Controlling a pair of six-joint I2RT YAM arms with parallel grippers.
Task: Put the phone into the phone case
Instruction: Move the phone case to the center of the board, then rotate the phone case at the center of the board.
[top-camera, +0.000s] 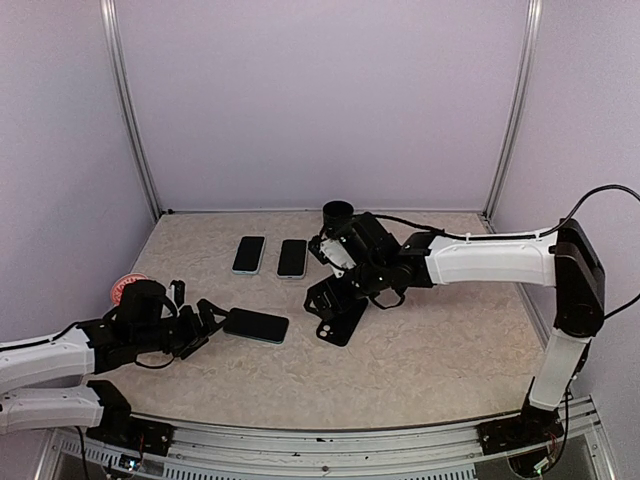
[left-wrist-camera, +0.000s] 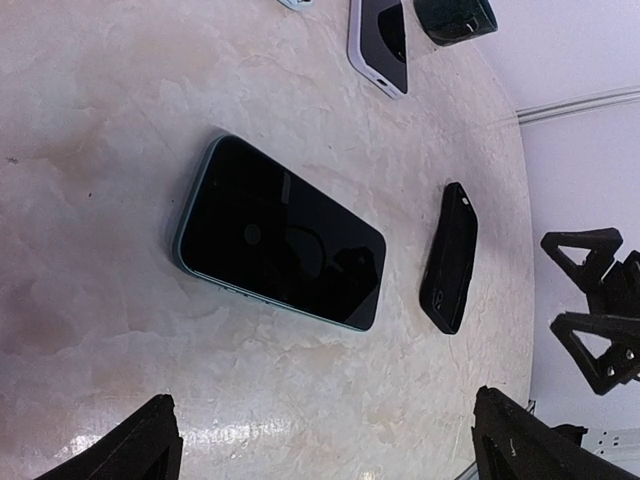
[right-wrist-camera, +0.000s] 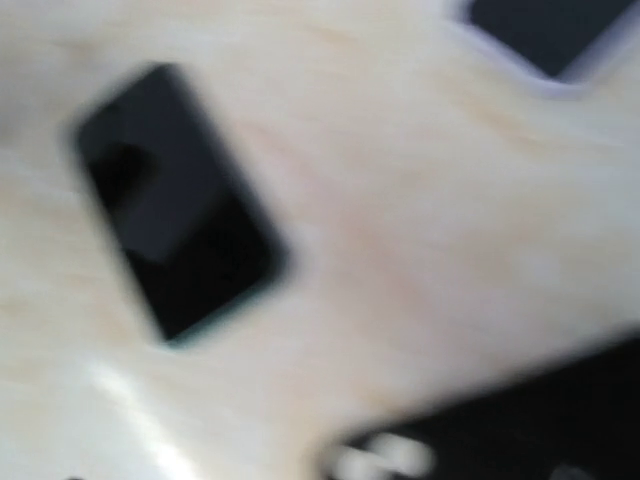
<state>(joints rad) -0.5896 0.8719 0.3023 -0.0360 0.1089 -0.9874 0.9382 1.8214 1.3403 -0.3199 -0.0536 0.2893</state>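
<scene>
A black-screened phone with a teal edge (top-camera: 256, 325) lies flat at the left centre of the table, and fills the middle of the left wrist view (left-wrist-camera: 280, 235). My left gripper (top-camera: 205, 325) is open and empty, just left of the phone, fingertips (left-wrist-camera: 150, 445) wide apart. The black phone case (top-camera: 337, 327) lies on the table to the phone's right, and shows in the left wrist view (left-wrist-camera: 450, 258). My right gripper (top-camera: 325, 298) hovers over the case's far end with its jaws apart, holding nothing. The right wrist view is blurred; the phone (right-wrist-camera: 175, 200) shows there.
Two more phones (top-camera: 249, 254) (top-camera: 292, 258) lie side by side at the back. A black cup (top-camera: 338, 212) stands behind the right arm. A red object (top-camera: 125, 288) sits at the left edge. Grey walls close in the table.
</scene>
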